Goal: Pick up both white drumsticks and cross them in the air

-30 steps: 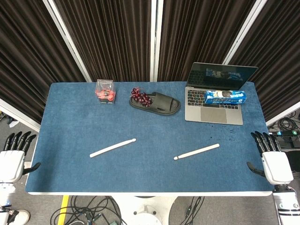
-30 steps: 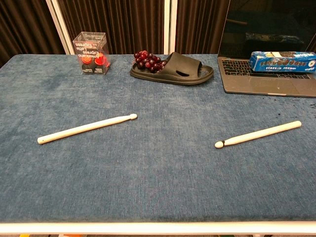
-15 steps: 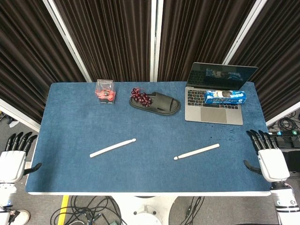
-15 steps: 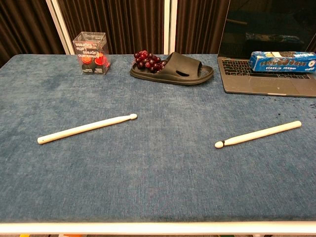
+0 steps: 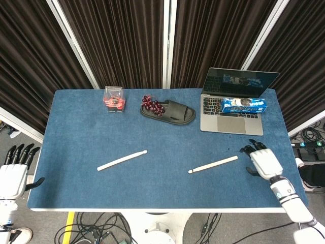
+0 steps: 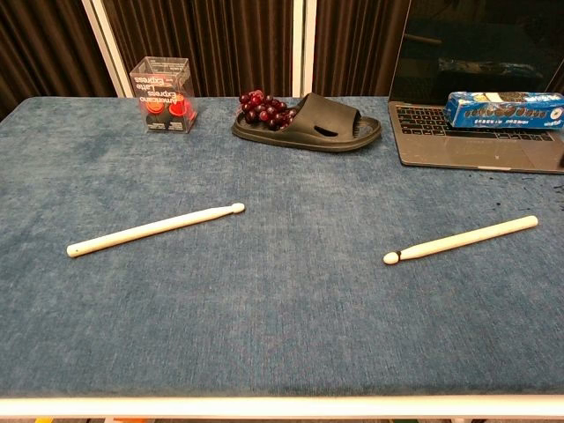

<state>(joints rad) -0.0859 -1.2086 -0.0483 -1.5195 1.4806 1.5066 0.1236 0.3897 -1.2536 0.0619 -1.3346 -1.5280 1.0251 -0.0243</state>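
Left stick (image 5: 122, 160): flat on worktop (image 5: 76, 132), front left.
Right stick (image 5: 213, 164): flat, front right.
Right robot hand (image 5: 261, 161): empty, fingers apart, just beside right stick.
Left robot hand (image 5: 13, 175): off the edge, empty, spread.
Behind: slipper (image 5: 172, 112), grapes (image 5: 152, 104), laptop (image 5: 233, 104), clear box (image 5: 113, 99).

Two white drumsticks lie apart on a blue counter (image 5: 71, 132): the left drumstick (image 5: 122, 160) rests left of centre, the right drumstick (image 5: 213, 164) right of centre, both slanting up to the right. The right robot hand (image 5: 262, 162) hovers over the counter's right edge, just beside the right drumstick's thick end, holding nothing. The left robot hand (image 5: 13, 173) hangs off the counter's left edge, fingers spread. Along the far side stand a clear box (image 5: 114, 99), grapes (image 5: 151, 104), a black slipper (image 5: 172, 112) and an open laptop (image 5: 234, 104) with a blue cookie packet (image 5: 244, 105) on its keyboard.
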